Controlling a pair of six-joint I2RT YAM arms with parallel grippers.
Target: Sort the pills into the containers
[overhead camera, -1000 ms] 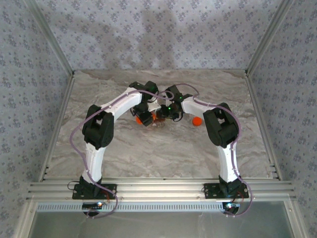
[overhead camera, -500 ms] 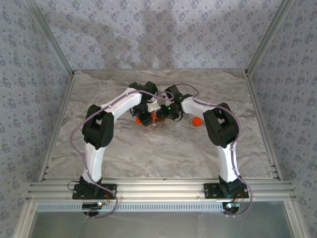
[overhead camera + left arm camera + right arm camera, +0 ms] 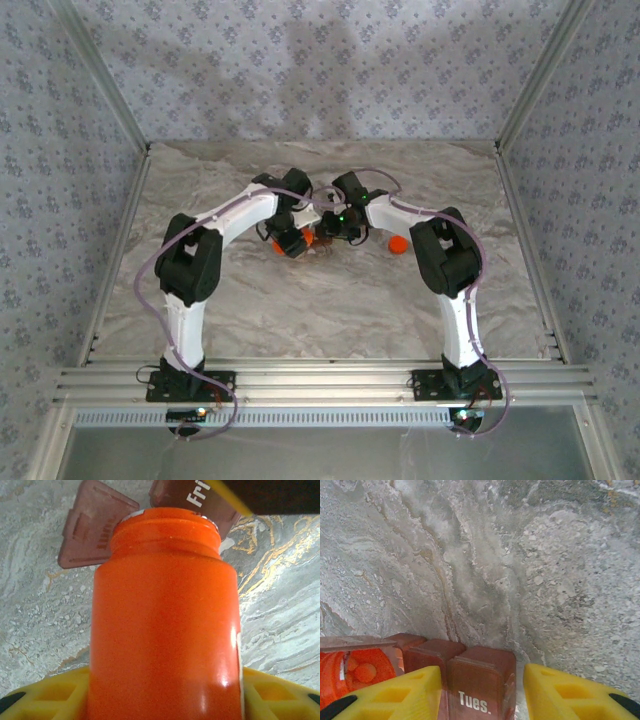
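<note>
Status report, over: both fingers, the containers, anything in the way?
Left fingers shut on bottle, mouth toward containers. Right fingers astride the Tues. compartment, grip unclear. Orange cap lies apart on table.

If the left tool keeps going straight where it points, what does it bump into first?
Probably the reddish-brown pill organizer: the orange bottle held in the left tool would lead, its mouth close to the open lid. Depth is hard to judge.

A robot lab test cell: aluminium rails at the bottom, patterned walls enclosing a marbled table.
</note>
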